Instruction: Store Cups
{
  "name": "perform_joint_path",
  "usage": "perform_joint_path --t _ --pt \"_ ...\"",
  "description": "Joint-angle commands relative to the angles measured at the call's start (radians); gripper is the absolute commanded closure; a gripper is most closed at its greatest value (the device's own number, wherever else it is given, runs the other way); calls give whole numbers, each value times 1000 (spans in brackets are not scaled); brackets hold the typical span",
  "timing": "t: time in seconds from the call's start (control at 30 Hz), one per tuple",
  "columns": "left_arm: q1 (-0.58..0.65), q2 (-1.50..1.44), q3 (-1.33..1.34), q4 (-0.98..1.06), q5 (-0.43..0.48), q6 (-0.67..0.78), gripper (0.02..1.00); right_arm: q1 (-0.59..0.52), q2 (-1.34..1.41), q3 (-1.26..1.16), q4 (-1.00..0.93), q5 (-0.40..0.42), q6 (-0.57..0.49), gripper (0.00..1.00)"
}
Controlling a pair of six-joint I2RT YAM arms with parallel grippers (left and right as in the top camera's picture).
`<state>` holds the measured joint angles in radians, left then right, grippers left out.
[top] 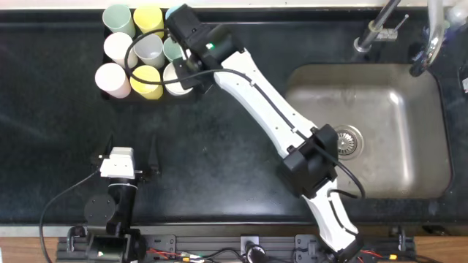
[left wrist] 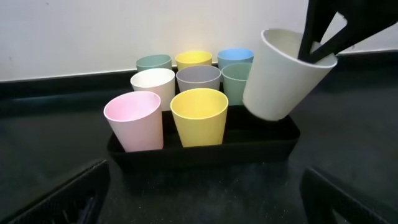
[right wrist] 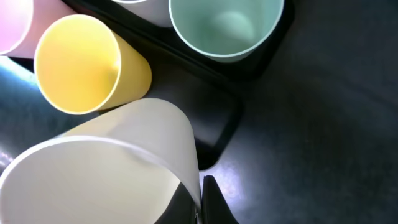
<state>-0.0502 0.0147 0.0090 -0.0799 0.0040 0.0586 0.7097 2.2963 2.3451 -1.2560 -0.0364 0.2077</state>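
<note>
Above the vacant corner slot of the shallow black plastic tray (left wrist: pixel 205 152) hangs the cream plastic cup (left wrist: pixel 283 78), tilted, base toward the slot, mouth leaning away from the yellow plastic cup (left wrist: pixel 199 115). Right end effector (left wrist: pixel 317 50) pinches its rim, cup hanging just below; straightening before lowering looks wise. Left end effector (top: pixel 131 152), well apart, gapes empty. No readable print anywhere.

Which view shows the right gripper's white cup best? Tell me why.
The left wrist view: the whole white cup shows, tilted, pinched at its rim by the right gripper at the tray corner. The top view gives a sliver beside the arm; the right wrist view, rim and wall close up.
</note>
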Motion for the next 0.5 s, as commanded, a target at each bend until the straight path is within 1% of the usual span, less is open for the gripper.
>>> perform_joint_path --t 0.03,0.2,0.5 --pt "8 -10 -1 -5 -2 -7 20 14 46 40 21 27 55 958" --pt "8 -10 -1 -5 -2 -7 18 16 72 40 84 61 107 958" --pt "8 -10 -1 -5 -2 -7 18 16 114 40 79 68 116 958"
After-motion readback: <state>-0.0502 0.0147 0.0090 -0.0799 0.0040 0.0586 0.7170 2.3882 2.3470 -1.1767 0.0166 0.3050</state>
